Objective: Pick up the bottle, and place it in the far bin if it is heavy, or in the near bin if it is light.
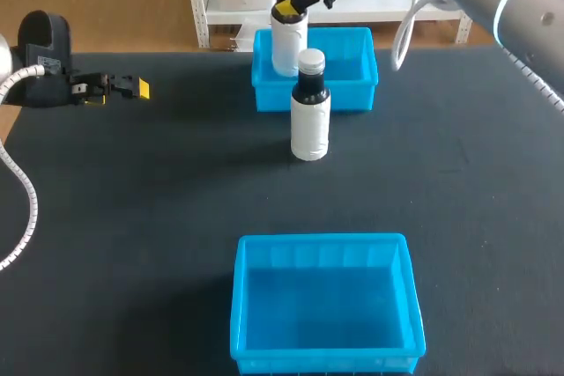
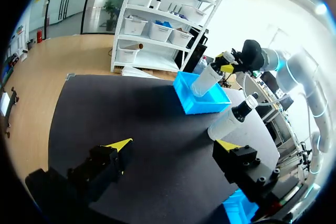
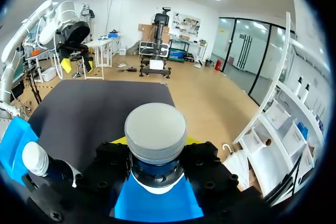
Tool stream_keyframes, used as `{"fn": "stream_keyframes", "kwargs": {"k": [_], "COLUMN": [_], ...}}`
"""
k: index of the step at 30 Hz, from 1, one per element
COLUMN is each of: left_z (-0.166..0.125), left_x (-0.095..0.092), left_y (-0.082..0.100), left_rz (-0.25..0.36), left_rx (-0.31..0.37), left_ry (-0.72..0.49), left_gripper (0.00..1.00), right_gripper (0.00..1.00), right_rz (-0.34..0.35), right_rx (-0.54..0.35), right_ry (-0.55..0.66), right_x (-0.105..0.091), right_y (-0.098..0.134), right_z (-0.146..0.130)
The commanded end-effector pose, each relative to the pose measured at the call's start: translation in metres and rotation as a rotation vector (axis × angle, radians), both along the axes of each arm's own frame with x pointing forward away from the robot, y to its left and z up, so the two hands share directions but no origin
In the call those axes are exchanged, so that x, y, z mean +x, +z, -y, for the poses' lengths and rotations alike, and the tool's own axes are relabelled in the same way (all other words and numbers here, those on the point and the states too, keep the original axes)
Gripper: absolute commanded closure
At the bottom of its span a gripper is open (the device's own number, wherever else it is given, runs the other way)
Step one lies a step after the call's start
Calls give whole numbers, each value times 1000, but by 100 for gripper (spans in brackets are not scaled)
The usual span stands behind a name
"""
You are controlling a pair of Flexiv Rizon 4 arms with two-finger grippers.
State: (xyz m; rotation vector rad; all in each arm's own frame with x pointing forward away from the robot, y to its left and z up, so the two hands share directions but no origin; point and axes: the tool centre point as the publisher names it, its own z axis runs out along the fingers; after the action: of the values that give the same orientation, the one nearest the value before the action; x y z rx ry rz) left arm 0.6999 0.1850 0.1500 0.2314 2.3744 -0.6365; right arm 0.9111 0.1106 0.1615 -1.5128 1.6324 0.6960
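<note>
A white, grey-capped plastic bottle (image 1: 288,46) is pinched by the right fingers (image 1: 284,11) over the blue plastic bin (image 1: 352,94), upper centre; the left fingers (image 1: 141,88) are spread.

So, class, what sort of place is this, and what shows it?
Probably a robotics lab test bench: the right gripper holds a bottle at the far bin, the left gripper hangs open over a black table, beside an empty near bin.

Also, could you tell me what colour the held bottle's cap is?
The cap is light grey; the right wrist view shows it best.
</note>
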Motion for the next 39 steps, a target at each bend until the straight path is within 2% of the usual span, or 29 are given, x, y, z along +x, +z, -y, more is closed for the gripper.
{"fn": "stream_keyframes", "kwargs": {"k": [1,12,24,33,34,36,39], "left_z": [0,0,0,0,0,0,0], "left_x": [0,0,0,0,0,0,0], "left_y": [0,0,0,0,0,0,0], "left_rz": [0,0,0,0,0,0,0], "left_rx": [0,0,0,0,0,0,0], "left_ry": [0,0,0,0,0,0,0], "left_gripper": [0,0,0,0,0,0,0], "right_gripper": [100,100,100,100,96,73,52], "right_rz": [-166,-213,-278,-298,-300,-305,-310], "right_rx": [1,14,23,18,16,13,9], "right_ry": [238,247,247,247,247,247,248], "right_x": [15,18,31,36,36,37,38], "right_y": [-5,-17,-31,-38,-38,-39,-40], "right_z": [-5,-9,-11,-12,-12,-12,-13]}}
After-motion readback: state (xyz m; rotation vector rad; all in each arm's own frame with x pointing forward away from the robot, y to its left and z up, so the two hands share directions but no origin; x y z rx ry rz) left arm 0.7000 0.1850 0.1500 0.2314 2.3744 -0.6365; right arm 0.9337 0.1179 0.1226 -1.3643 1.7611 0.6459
